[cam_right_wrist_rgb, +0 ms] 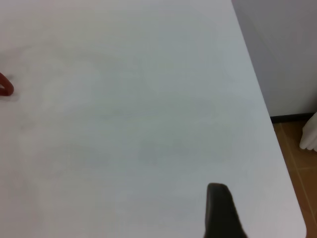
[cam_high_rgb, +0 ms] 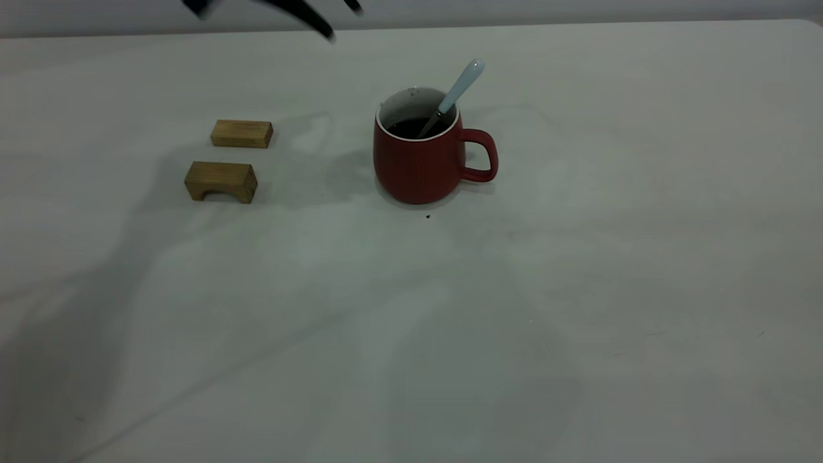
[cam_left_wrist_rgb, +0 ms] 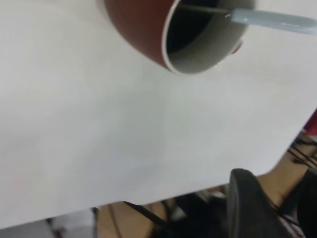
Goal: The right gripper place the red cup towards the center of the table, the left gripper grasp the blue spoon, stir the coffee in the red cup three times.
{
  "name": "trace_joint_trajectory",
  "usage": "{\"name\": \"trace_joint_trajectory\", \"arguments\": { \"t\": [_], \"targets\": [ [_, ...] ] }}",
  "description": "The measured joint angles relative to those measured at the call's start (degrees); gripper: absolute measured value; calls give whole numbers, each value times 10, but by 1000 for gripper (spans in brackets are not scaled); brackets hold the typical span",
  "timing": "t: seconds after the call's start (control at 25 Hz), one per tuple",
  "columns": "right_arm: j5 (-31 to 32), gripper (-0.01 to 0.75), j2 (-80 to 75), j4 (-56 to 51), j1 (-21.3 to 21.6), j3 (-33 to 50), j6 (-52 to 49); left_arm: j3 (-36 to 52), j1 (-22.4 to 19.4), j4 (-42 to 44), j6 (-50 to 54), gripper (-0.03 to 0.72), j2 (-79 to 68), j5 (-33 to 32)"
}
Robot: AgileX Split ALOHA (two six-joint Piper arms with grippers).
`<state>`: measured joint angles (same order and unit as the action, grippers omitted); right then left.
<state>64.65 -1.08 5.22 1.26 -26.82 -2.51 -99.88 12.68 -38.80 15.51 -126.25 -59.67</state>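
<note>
The off-white counter [cam_high_rgb: 578,321] fills nearly the whole exterior frame, with a tiny black speck [cam_high_rgb: 427,217] just below the cup. The red cup [cam_high_rgb: 418,161] stands upright a little above the middle of that frame, its loop handle pointing toward the right. Dark coffee [cam_high_rgb: 411,127] sits low inside its white interior.

To the left of the cup, well apart from it, lie two wooden blocks: a flat rectangular block [cam_high_rgb: 242,134] higher in the frame and an arch-shaped block [cam_high_rgb: 221,181] just below it.

The blue spoon [cam_high_rgb: 460,87] leans in the cup, its metal end down in the coffee and its pale handle slanting up and right over the rim. Nothing grips it.

The left end effector [cam_high_rgb: 302,14] shows only as dark blurred shapes at the top edge of the exterior frame, above and left of the cup; whether it is released or clenched cannot be told. The right end effector [cam_right_wrist_rgb: 220,213] appears only as a dark shape at the lower edge of its own wrist view, over bare counter, and its state cannot be told either.
</note>
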Motion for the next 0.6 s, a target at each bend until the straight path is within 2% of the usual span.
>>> {"name": "trace_joint_trajectory", "arguments": {
  "t": [0.08,0.28,0.48,0.6],
  "targets": [
    [0,491,0,0,0,0,0,0,0,47,-25,287,48,-3],
    [0,491,0,0,0,0,0,0,0,256,-147,257,203,-11],
    [0,491,0,0,0,0,0,1,0,407,-155,244,359,-73],
    [0,491,0,0,0,0,0,8,0,462,-131,245,440,-73]
  ]
}}
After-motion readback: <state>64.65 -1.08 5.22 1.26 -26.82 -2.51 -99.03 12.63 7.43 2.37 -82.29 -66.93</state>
